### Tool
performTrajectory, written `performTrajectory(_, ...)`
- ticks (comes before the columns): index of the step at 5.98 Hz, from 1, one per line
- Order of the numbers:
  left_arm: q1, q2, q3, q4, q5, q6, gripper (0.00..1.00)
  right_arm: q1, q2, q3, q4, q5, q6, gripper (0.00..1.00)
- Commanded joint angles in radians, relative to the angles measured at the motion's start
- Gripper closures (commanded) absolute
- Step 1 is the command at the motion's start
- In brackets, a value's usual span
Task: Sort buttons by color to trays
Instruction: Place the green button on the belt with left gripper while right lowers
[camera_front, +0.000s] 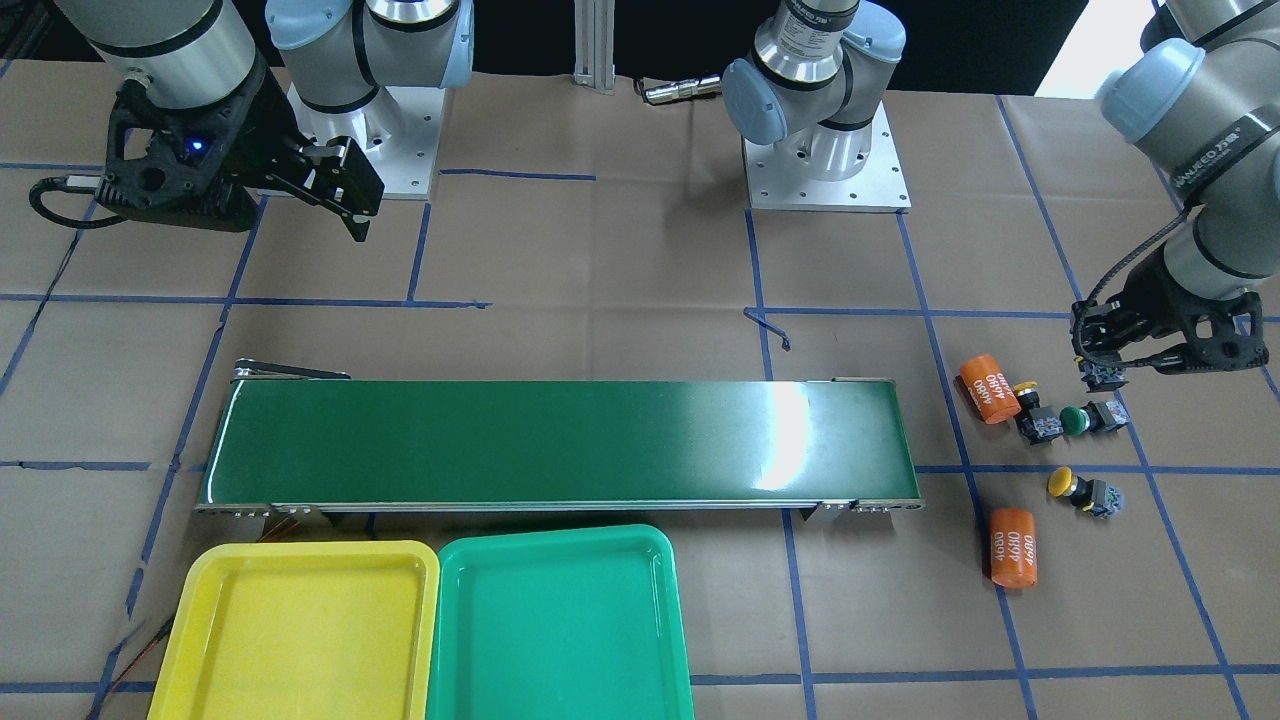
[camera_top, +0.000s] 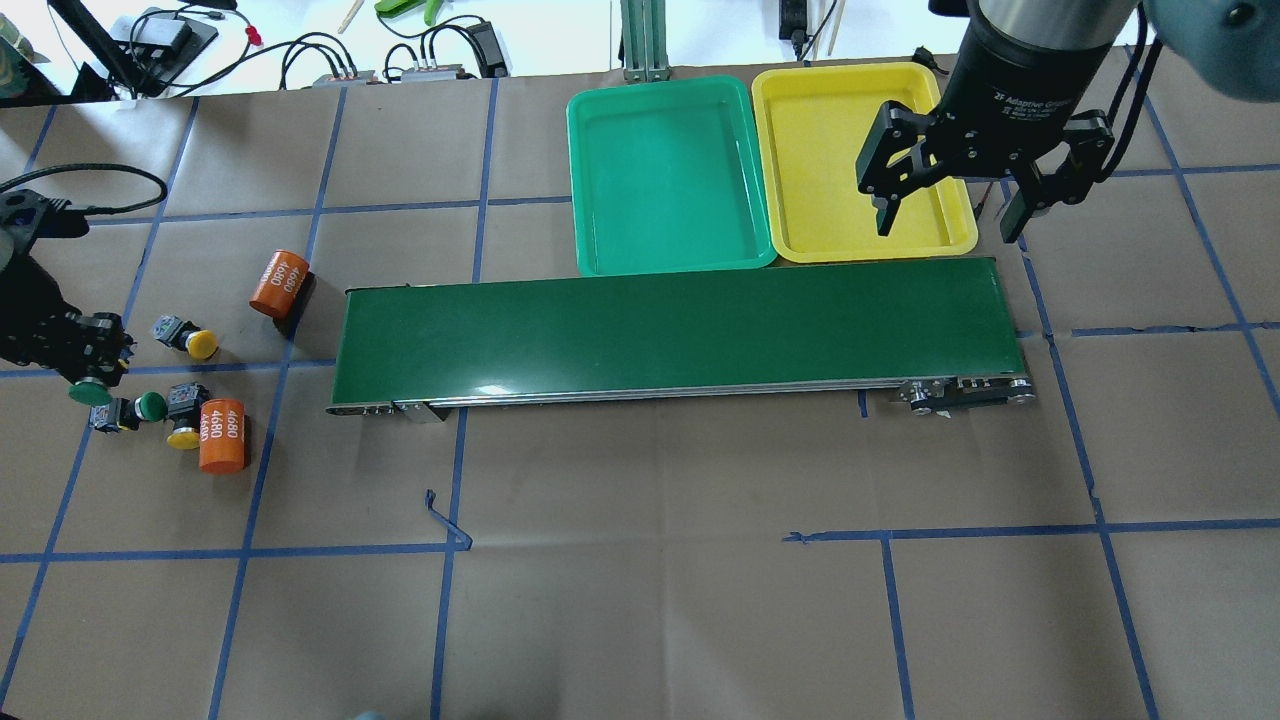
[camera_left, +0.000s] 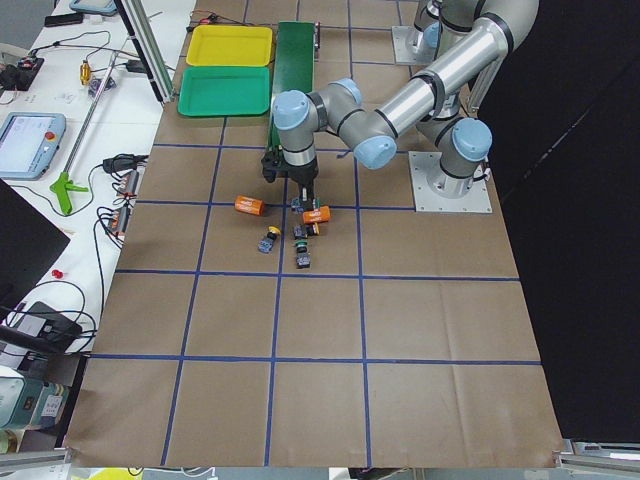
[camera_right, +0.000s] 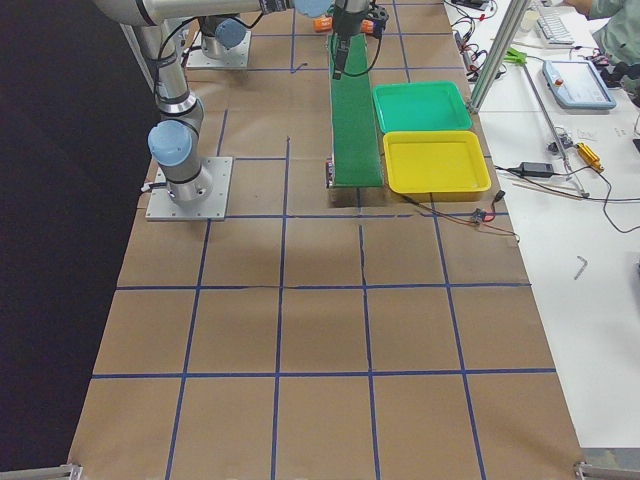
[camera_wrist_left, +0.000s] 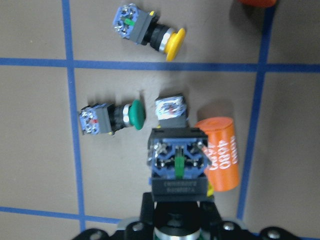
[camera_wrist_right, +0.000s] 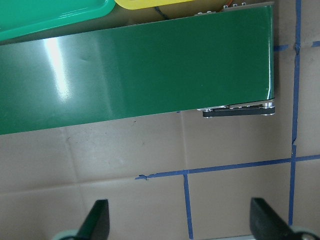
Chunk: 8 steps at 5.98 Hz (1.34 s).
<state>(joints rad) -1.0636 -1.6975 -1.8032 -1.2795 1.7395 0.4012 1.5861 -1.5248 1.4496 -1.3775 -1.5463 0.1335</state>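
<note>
While left claw pinches green button, right claw spread; brown paper table, blue tape grid

Showed a conveyor belt across the middle of the overhead view. Had left tray and right tray touching, just above it. Grouped at middle left: upper cylinder, a button below-left of it, two more buttons just left of lower cylinder. Held a fourth button in the left gripper at the left edge.
</note>
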Motion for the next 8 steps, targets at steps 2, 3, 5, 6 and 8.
performTrajectory(2,-0.215,-0.016,0.123,-0.126,-0.088,-0.623,0.98,0.000,0.000,0.000,-0.002,0.000,0.000,0.00)
performTrajectory(3,-0.260,-0.017,0.125,-0.124,-0.172,-0.824,0.99,0.000,0.000,0.000,-0.002,-0.002,-0.002,0.00)
performTrajectory(5,-0.361,-0.074,0.131,-0.107,-0.202,-1.017,1.00,0.000,0.000,0.000,0.000,-0.002,-0.002,0.00)
performTrajectory(6,-0.422,-0.115,0.155,-0.075,-0.202,-1.135,1.00,0.000,0.000,0.000,0.000,0.000,-0.002,0.00)
performTrajectory(8,-0.517,-0.195,0.188,-0.052,-0.193,-1.321,0.99,0.001,-0.021,0.000,0.035,0.000,-0.186,0.00)
